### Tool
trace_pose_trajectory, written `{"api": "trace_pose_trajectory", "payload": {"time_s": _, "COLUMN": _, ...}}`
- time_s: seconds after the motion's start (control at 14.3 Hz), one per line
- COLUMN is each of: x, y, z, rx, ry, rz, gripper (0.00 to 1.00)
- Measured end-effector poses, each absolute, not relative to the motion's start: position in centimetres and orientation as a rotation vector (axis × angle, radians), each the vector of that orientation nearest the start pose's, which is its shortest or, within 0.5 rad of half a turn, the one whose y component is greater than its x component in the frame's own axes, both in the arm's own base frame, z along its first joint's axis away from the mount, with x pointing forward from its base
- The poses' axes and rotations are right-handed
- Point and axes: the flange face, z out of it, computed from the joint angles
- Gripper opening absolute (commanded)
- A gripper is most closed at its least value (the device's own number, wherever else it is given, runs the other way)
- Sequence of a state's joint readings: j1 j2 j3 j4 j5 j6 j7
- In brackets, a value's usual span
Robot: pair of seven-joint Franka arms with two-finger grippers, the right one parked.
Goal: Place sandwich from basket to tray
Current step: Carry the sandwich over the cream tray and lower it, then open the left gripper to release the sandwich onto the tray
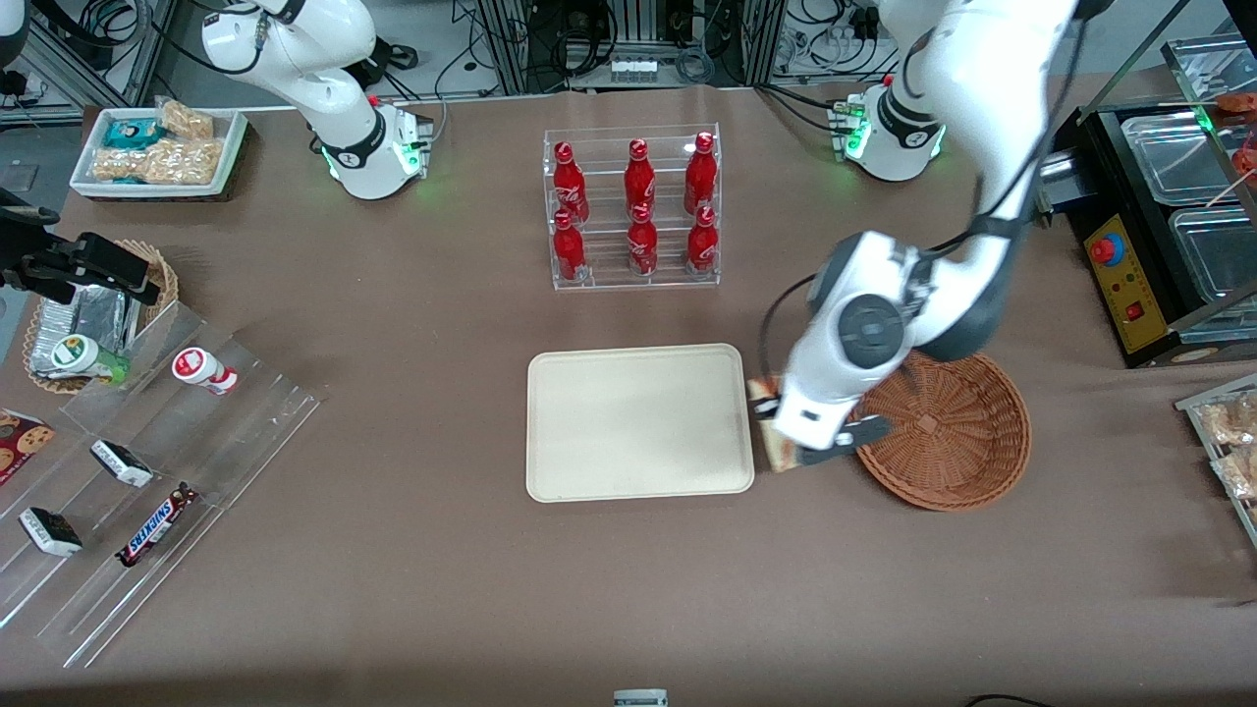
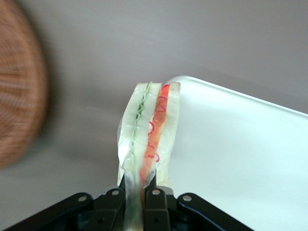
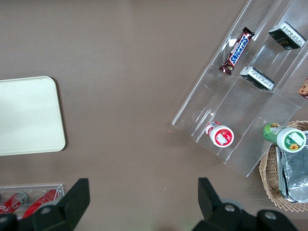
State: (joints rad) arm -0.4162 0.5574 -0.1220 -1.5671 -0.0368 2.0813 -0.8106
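My left gripper is shut on the sandwich, a wrapped wedge of pale bread with red, orange and green filling along its edge. It hangs above the table in the gap between the round brown wicker basket and the cream tray, close to the tray's rim. In the front view only a sliver of the sandwich shows beneath the wrist. The basket looks empty. The tray's corner lies just past the sandwich's tip in the left wrist view. The tray also shows in the right wrist view.
A clear rack of red bottles stands farther from the front camera than the tray. A clear stepped shelf with snacks, a small wicker basket and a white snack tray lie toward the parked arm's end. A black appliance stands toward the working arm's end.
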Motion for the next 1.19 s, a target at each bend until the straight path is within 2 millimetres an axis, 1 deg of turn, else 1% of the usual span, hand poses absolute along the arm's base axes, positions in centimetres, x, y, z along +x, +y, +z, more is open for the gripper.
{"api": "trace_pose_trajectory", "payload": {"time_s": 0.14, "x": 59.4, "y": -40.3, "z": 29.8, "rx": -3.192, "ry": -0.392, "rz": 0.131, "gripper": 0.07}}
{"api": "trace_pose_trajectory", "payload": {"time_s": 0.21, "x": 59.0, "y": -42.7, "z": 29.1, "rx": -3.218, "ry": -0.354, "rz": 0.104, "gripper": 0.07}}
{"api": "trace_pose_trajectory", "payload": {"time_s": 0.35, "x": 57.5, "y": -46.3, "z": 27.9, "rx": -3.259, "ry": -0.295, "rz": 0.056, "gripper": 0.08}}
{"api": "trace_pose_trajectory", "payload": {"time_s": 0.49, "x": 55.6, "y": -48.9, "z": 26.3, "rx": -3.261, "ry": -0.272, "rz": 0.064, "gripper": 0.10}}
{"api": "trace_pose_trajectory", "payload": {"time_s": 0.56, "x": 55.0, "y": -49.6, "z": 25.8, "rx": -3.262, "ry": -0.265, "rz": 0.065, "gripper": 0.12}}
{"api": "trace_pose_trajectory", "payload": {"time_s": 0.63, "x": 54.8, "y": -49.8, "z": 25.5, "rx": -3.261, "ry": -0.265, "rz": 0.066, "gripper": 0.21}}
{"api": "trace_pose_trajectory", "payload": {"time_s": 0.7, "x": 54.9, "y": -49.7, "z": 25.4, "rx": -3.260, "ry": -0.269, "rz": 0.064, "gripper": 0.74}}
{"api": "trace_pose_trajectory", "payload": {"time_s": 0.77, "x": 55.2, "y": -49.5, "z": 25.5, "rx": -3.259, "ry": -0.281, "rz": 0.057, "gripper": 1.00}}
{"api": "trace_pose_trajectory", "payload": {"time_s": 0.98, "x": 56.0, "y": -49.2, "z": 26.4, "rx": -3.263, "ry": -0.325, "rz": 0.028, "gripper": 1.00}}
{"api": "trace_pose_trajectory", "payload": {"time_s": 1.05, "x": 56.3, "y": -49.2, "z": 27.2, "rx": -3.268, "ry": -0.322, "rz": 0.003, "gripper": 1.00}}
{"api": "trace_pose_trajectory", "payload": {"time_s": 1.12, "x": 56.6, "y": -49.3, "z": 28.3, "rx": -3.276, "ry": -0.319, "rz": -0.032, "gripper": 1.00}}
{"api": "trace_pose_trajectory", "payload": {"time_s": 1.19, "x": 56.9, "y": -49.2, "z": 29.9, "rx": -3.287, "ry": -0.317, "rz": -0.067, "gripper": 1.00}}
